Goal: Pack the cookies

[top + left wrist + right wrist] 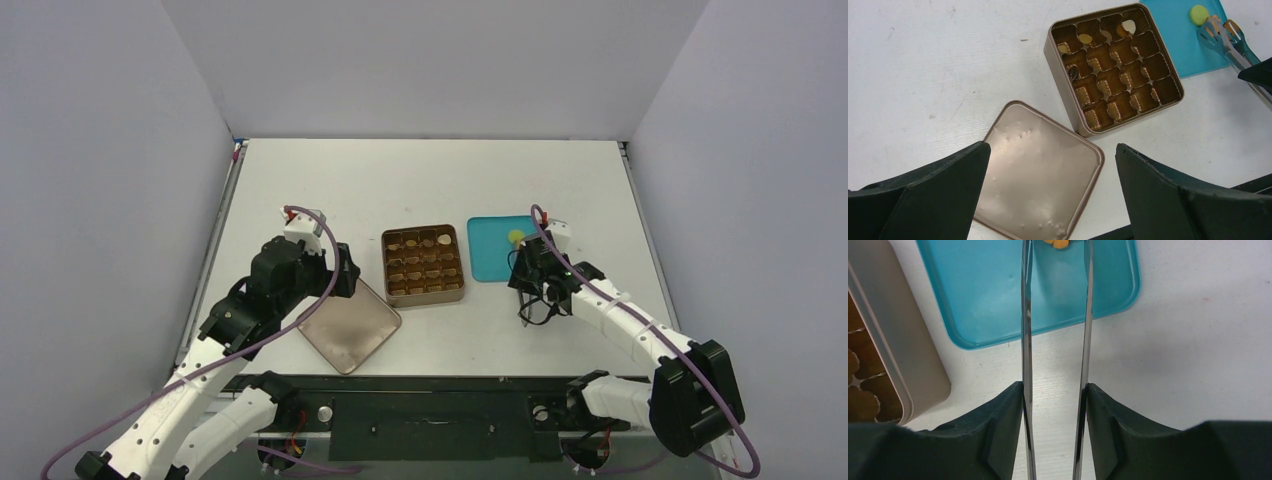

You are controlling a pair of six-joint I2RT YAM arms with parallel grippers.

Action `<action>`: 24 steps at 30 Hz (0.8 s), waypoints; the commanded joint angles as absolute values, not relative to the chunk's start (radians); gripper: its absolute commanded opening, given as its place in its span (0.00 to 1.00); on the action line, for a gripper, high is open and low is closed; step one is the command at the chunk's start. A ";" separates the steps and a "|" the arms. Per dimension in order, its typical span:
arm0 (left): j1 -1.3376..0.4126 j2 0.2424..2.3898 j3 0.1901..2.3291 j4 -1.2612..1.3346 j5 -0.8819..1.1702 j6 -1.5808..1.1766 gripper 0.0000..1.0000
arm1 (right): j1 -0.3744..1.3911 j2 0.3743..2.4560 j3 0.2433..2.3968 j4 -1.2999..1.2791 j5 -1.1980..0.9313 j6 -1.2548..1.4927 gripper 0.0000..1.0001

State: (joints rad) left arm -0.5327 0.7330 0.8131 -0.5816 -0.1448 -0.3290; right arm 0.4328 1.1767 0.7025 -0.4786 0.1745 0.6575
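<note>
Right gripper (1055, 390) clamped on tweezers (1026, 330), tips just by a yellow cookie (1057, 243) at 12 o'clock on blue tray (978, 295). Left gripper (1050, 150) jaws wide apart over lid (1043, 170). Tin (1060, 65) at tray's 9 o'clock holds a few cookies (1129, 26).

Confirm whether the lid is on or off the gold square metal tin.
Off. The gold square metal tin shows its open compartments from above, and its flat metal lid lies on the table beside it.
</note>
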 commanded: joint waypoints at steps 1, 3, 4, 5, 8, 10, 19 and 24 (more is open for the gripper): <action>-0.528 0.734 0.825 -0.558 -0.145 -0.330 0.97 | 0.421 1.185 0.722 -0.425 0.174 0.643 0.43; -0.528 0.735 0.825 -0.558 -0.146 -0.329 0.97 | 0.417 1.189 0.722 -0.422 0.171 0.640 0.41; -0.528 0.735 0.825 -0.558 -0.146 -0.330 0.97 | 0.416 1.190 0.723 -0.422 0.170 0.639 0.39; -0.528 0.734 0.824 -0.558 -0.146 -0.330 0.97 | 0.413 1.192 0.723 -0.422 0.167 0.639 0.37; -0.528 0.737 0.825 -0.559 -0.146 -0.329 0.97 | 0.409 1.186 0.726 -0.424 0.161 0.635 0.29; -0.528 0.738 0.825 -0.559 -0.147 -0.330 0.97 | 0.409 1.176 0.728 -0.427 0.157 0.635 0.24; -0.528 0.734 0.826 -0.560 -0.146 -0.330 0.97 | 0.418 1.069 0.760 -0.534 0.146 0.621 0.17; -0.528 0.729 0.827 -0.559 -0.144 -0.331 0.97 | 0.458 1.014 0.812 -0.611 0.146 0.603 0.17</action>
State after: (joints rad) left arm -0.5327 0.7380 0.8131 -0.5816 -0.1452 -0.3290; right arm 0.4274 1.0660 0.7300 -0.5598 0.1413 0.6300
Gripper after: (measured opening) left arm 0.968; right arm 0.301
